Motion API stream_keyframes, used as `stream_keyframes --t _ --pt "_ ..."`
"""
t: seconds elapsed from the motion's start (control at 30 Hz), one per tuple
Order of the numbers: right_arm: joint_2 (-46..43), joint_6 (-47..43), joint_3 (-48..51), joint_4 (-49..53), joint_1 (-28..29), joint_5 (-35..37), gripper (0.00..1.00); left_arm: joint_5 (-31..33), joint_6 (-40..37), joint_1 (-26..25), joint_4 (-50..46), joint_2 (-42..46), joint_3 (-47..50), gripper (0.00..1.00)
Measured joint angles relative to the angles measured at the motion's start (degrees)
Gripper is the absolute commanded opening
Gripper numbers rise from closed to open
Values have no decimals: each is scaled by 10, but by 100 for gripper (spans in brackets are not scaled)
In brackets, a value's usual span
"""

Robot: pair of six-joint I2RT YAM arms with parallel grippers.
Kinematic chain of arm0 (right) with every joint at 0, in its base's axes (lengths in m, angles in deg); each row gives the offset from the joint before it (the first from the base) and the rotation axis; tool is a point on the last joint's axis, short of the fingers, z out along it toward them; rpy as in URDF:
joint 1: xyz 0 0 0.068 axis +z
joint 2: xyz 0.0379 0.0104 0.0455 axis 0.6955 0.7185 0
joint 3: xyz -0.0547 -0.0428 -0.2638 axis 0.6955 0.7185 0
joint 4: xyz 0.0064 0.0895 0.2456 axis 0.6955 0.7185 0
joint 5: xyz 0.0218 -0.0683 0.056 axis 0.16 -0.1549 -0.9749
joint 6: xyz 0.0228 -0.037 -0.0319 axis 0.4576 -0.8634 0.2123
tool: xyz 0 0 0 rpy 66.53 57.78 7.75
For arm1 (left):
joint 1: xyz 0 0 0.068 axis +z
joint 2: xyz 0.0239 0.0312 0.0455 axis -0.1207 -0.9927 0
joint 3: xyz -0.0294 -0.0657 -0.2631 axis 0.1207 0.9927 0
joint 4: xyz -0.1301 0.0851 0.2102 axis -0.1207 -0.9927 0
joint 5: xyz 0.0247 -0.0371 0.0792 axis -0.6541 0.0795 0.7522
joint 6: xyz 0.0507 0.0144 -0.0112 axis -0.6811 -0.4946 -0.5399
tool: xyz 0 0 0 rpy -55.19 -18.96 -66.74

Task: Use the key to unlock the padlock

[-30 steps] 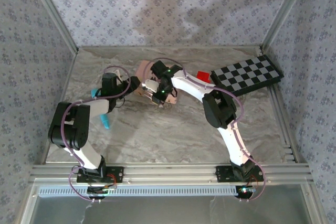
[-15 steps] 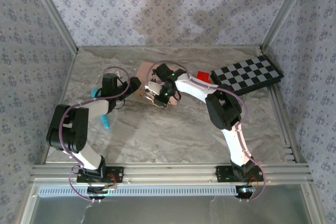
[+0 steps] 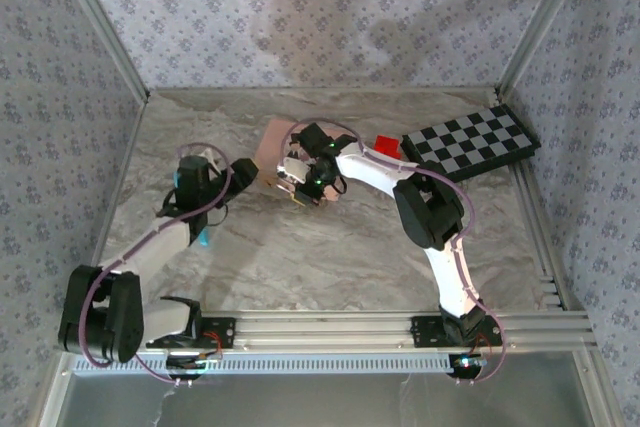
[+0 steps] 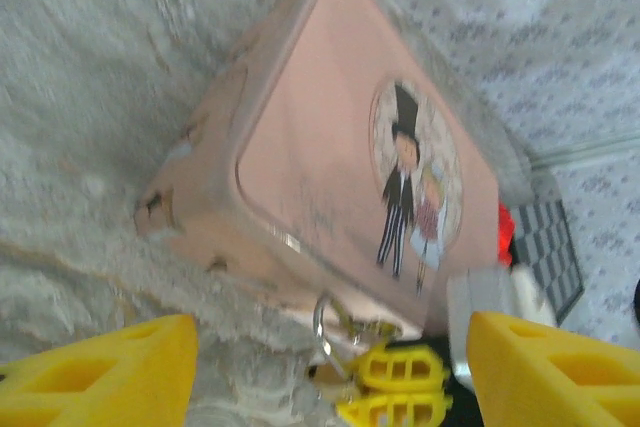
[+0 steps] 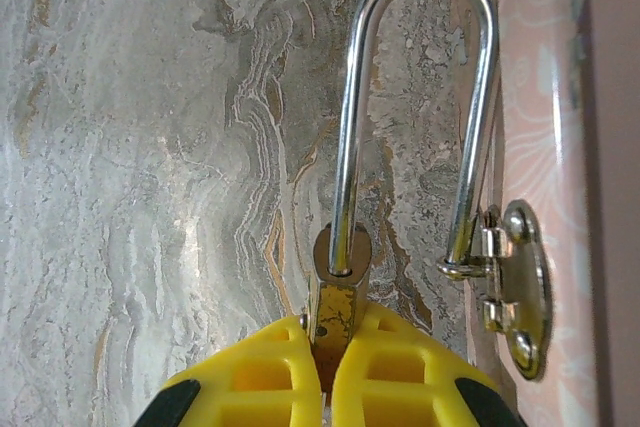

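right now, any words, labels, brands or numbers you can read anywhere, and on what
No readable text anywhere.
pink box: a drawing of a couple, the man in a top hat; no lettering.
padlock: its brass body is mostly hidden in the right gripper; no stamp shows on what is visible.
checkerboard: plain dark and light squares, no characters.

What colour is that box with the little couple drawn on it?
The box is pale pink, and the man's top hat is black. It shows best in the left wrist view.
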Motion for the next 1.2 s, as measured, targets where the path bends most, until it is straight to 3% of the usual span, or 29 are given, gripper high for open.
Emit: stream_keyframes --t 0.17,0.33,0.7,1.0,1.2 --pt "0 0 0 0 -1 -7 0 51 37 -75 19 -6 32 59" --pt "0 1 0 -1 -1 -12 0 95 55 -114 75 -82 31 52" --pt "0 14 0 -14 -11 -12 0 117 72 -129 167 -200 -8 36" --pt "0 16 1 -15 -6 -19 0 125 84 -129 215 -221 -14 33" --pt "0 22 2 -20 -9 -19 0 129 94 -132 243 -239 -16 10"
